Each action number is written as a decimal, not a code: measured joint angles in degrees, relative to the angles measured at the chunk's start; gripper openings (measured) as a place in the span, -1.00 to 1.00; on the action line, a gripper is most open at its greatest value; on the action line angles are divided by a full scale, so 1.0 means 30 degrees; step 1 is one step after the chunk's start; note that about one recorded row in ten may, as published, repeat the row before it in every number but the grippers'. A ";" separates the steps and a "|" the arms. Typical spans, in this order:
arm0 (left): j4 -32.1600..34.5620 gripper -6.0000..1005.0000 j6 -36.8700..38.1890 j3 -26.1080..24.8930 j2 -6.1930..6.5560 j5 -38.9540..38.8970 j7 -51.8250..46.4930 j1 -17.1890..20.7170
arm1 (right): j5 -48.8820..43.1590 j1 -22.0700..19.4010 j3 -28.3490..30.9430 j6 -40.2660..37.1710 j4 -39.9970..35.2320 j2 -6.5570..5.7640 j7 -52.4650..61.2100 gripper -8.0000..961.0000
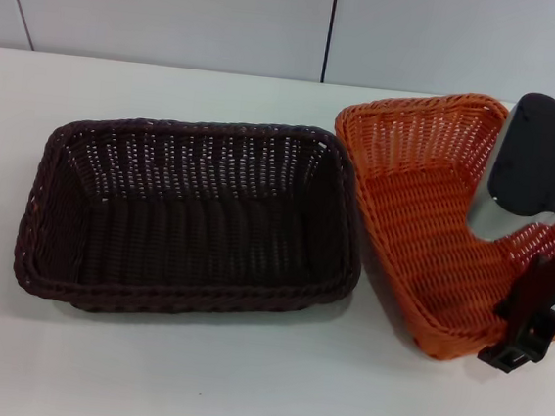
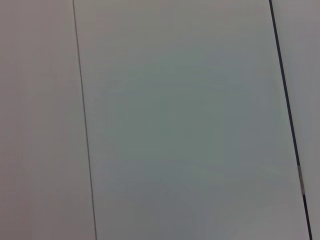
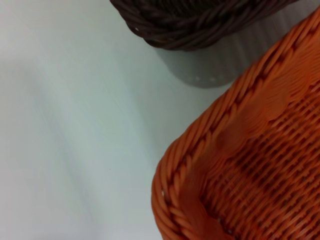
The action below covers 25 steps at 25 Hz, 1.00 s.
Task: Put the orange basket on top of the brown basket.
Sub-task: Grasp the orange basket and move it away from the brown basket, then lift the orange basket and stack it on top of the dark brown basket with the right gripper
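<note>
The brown basket (image 1: 188,219) stands upright on the white table, left of centre in the head view. The orange basket (image 1: 425,203) is right beside it, tilted, its left rim against the brown basket's right rim. My right gripper (image 1: 526,335) is at the orange basket's near right corner and looks shut on its rim. The right wrist view shows the orange basket's braided rim (image 3: 260,165) up close and a corner of the brown basket (image 3: 195,22) beyond it. My left gripper is out of view; its wrist camera shows only wall panels.
The white table (image 1: 241,382) stretches in front of and to the left of both baskets. A pale panelled wall (image 1: 178,12) runs along the table's far edge.
</note>
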 joint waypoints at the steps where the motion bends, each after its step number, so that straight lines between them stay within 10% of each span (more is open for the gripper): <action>1: 0.0009 0.46 -0.0052 -0.0022 0.0006 0.0000 0.0000 -0.0001 | -0.0034 0.0028 -0.0111 0.0023 0.0070 -0.0001 0.0127 0.50; 14: 0.1157 0.45 -0.0189 -0.0157 0.0012 0.0003 -0.1058 -0.0569 | -0.0388 -0.0429 -0.0710 0.1221 -0.1057 -0.0005 0.3153 -0.37; 25: 0.1241 0.45 -0.0082 -0.0100 0.0032 0.0006 -0.1233 -0.0492 | -0.0341 -0.1390 -0.1046 0.1303 -0.6855 0.0023 0.5691 -0.59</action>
